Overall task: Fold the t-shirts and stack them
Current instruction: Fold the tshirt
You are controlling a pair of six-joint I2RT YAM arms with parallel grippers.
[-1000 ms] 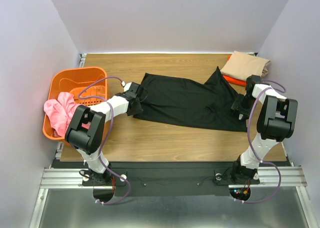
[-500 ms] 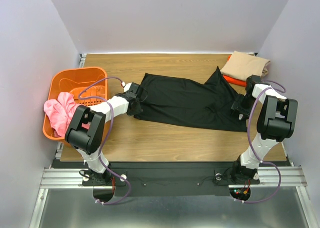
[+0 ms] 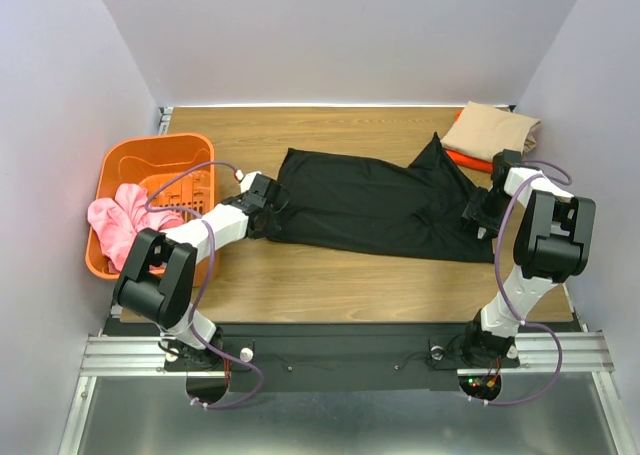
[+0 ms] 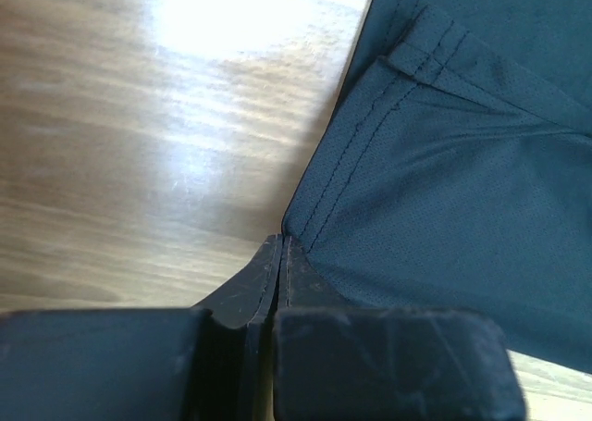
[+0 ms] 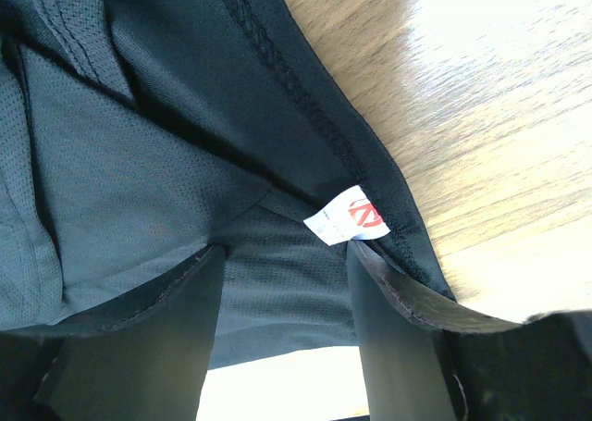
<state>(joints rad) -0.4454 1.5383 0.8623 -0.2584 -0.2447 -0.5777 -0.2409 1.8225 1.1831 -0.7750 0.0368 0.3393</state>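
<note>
L arm has pulled back slightly to the left vs a sec ago, and its jaws have shut. L gripper (image 4: pixel 281 247) is now clenched on the near-left corner of the black shirt (image 3: pixel 380 200), w/ only a sliver of cloth in the bite as far as the wrist view shows. R gripper (image 5: pixel 282 264) sits at the neck end, jaws apart astride cloth beside the tag (image 5: pixel 344 216); can't tell if it actually grips.

Shirt lies spread across mid bench (image 3: pixel 330 275), rumpled toward the right edge. Tan shirt (image 3: pixel 492 127) is folded atop orange shirt (image 3: pixel 462 159) in the far right corner.

Risks, my read:
- The thin corner pinch slips out once L lifts or pulls.
- If R isn't holding, the shirt drags and bunches instead of folding.
- A wide swing at the right end could knock the stack.
</note>
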